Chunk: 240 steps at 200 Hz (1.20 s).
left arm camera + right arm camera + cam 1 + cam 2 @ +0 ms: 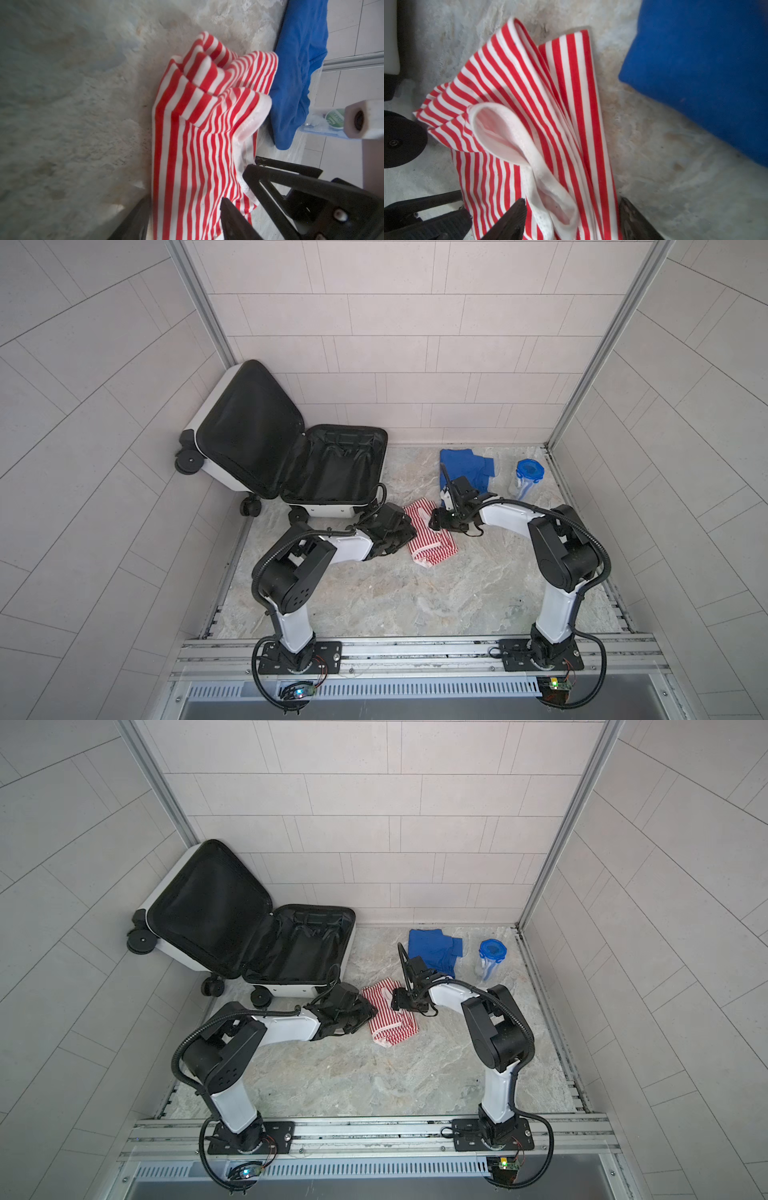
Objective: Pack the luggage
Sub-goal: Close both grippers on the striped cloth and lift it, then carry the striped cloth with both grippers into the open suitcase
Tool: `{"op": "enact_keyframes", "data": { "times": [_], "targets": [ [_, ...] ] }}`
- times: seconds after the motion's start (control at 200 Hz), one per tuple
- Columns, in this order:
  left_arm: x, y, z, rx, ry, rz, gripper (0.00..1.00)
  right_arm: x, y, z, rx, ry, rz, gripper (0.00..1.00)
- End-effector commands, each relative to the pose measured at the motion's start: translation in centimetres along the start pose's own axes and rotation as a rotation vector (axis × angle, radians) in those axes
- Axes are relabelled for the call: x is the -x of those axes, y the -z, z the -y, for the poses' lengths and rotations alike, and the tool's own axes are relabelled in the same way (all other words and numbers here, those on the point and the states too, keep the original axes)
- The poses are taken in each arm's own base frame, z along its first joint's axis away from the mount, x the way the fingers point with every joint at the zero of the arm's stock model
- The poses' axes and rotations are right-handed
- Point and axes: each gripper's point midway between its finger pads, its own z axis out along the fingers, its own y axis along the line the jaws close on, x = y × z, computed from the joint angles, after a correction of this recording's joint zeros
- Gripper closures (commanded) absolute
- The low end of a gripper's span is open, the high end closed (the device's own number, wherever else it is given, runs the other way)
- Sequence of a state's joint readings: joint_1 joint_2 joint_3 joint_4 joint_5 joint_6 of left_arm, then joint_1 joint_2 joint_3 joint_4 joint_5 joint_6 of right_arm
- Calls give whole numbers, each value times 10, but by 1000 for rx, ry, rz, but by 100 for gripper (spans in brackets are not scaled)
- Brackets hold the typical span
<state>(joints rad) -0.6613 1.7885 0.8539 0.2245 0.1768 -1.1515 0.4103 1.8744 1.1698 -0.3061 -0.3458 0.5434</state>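
The left gripper (185, 201) and right gripper (572, 200) each stand part open astride a soft, limp striped shirt (432, 543), probably best pinched at opposite edges; the stiff, wheeled luggage (324, 510) lies open at the surface's (415, 593) back left.

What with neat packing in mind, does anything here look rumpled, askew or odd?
The red-striped garment on the table is bunched, its white hem twisted up, unlike the flatter blue garment. The luggage lies open and empty, its lid raised; nothing odd there.
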Motion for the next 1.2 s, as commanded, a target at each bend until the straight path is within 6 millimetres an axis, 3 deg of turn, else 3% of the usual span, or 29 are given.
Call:
{"op": "enact_keyframes", "data": {
  "times": [0.0, 0.245, 0.605, 0.876, 1.196],
  "targets": [
    [-2, -10, -7, 21, 6, -10, 43, -14, -13, 8, -12, -29, -38, 34],
    [1, -12, 0, 16, -13, -11, 57, -13, -13, 3, 7, -48, -22, 56],
    [8, 0, 20, 24, -90, -24, 91, -11, 1, -23, 40, -43, 9, 92],
    [25, 39, 42, 89, -228, 3, 97, -1, 33, -55, 86, -20, 50, 100],
    [68, 96, 81, 63, -339, 81, 98, 25, 81, -114, 161, 23, 126, 100]
  ]
}}
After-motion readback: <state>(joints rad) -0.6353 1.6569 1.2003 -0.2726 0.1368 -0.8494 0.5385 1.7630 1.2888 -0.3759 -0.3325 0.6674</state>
